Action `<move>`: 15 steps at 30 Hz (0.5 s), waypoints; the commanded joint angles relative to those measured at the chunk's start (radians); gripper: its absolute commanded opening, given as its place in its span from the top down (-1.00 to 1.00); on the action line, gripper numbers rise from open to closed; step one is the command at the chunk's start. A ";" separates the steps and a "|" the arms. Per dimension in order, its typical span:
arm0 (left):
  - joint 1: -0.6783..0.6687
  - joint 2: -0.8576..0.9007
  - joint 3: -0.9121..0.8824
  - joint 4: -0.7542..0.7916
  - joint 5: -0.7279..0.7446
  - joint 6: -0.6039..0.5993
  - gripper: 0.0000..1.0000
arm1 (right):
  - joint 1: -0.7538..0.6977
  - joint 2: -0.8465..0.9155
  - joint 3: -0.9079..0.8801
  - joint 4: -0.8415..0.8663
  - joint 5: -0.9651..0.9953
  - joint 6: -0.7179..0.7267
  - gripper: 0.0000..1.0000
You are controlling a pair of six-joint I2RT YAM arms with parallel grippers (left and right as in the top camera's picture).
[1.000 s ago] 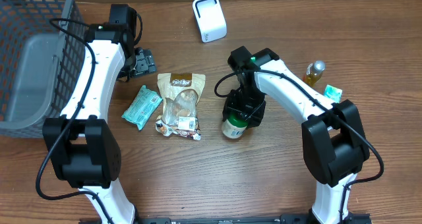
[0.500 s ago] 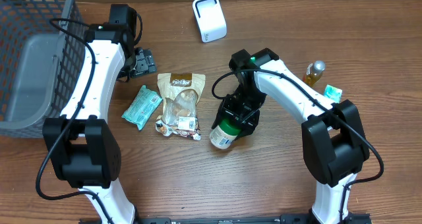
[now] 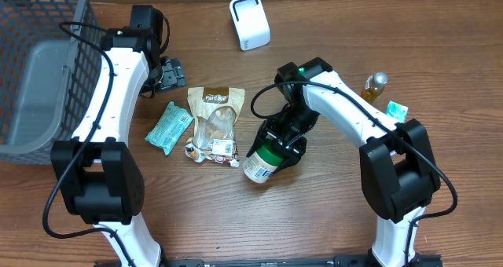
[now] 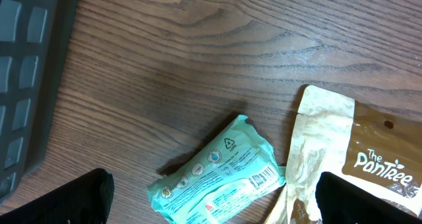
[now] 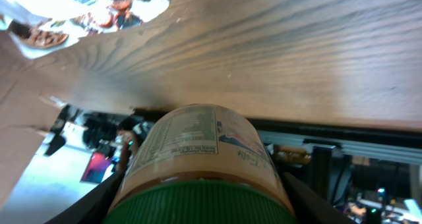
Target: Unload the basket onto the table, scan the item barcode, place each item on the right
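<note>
Currently the jar [image 3: 259, 164] is held tilted near the table's middle, its green-lid end clamped in the right gripper [image 3: 280, 145], just right of the pouch [image 3: 214, 114]. The scanner [image 3: 250, 22] is set well apart at the back. The left gripper [image 3: 167, 73] is spread wide, nothing held, above a teal packet [image 4: 217, 171].

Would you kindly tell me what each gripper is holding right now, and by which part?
The right gripper holds the jar at its green-lidded end, tilted off the table. The left gripper is open and holds nothing.
</note>
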 commanded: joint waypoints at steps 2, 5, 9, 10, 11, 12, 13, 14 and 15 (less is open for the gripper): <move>-0.001 0.008 0.019 0.000 -0.013 0.015 -0.99 | -0.002 0.006 0.027 -0.014 -0.134 0.000 0.31; -0.001 0.008 0.019 0.000 -0.013 0.015 -1.00 | -0.002 0.006 0.027 -0.018 -0.153 0.001 0.45; -0.001 0.008 0.019 0.000 -0.013 0.015 -0.99 | -0.002 0.006 0.027 -0.018 -0.153 0.000 0.45; -0.001 0.008 0.019 0.000 -0.013 0.015 -0.99 | -0.002 0.006 0.027 -0.018 -0.153 0.001 0.45; -0.001 0.008 0.019 0.000 -0.013 0.015 -0.99 | -0.002 0.006 0.027 -0.018 -0.153 0.001 0.45; -0.001 0.008 0.019 0.000 -0.013 0.015 -1.00 | -0.002 0.006 0.027 -0.018 -0.153 0.001 0.45; -0.001 0.008 0.019 0.000 -0.013 0.015 -1.00 | -0.002 0.006 0.027 -0.018 -0.153 0.001 0.45; -0.001 0.008 0.019 0.000 -0.013 0.015 -1.00 | -0.002 0.006 0.027 -0.018 -0.153 0.001 0.45; -0.001 0.008 0.019 0.000 -0.013 0.015 -0.99 | -0.002 0.006 0.027 -0.018 -0.153 0.001 0.45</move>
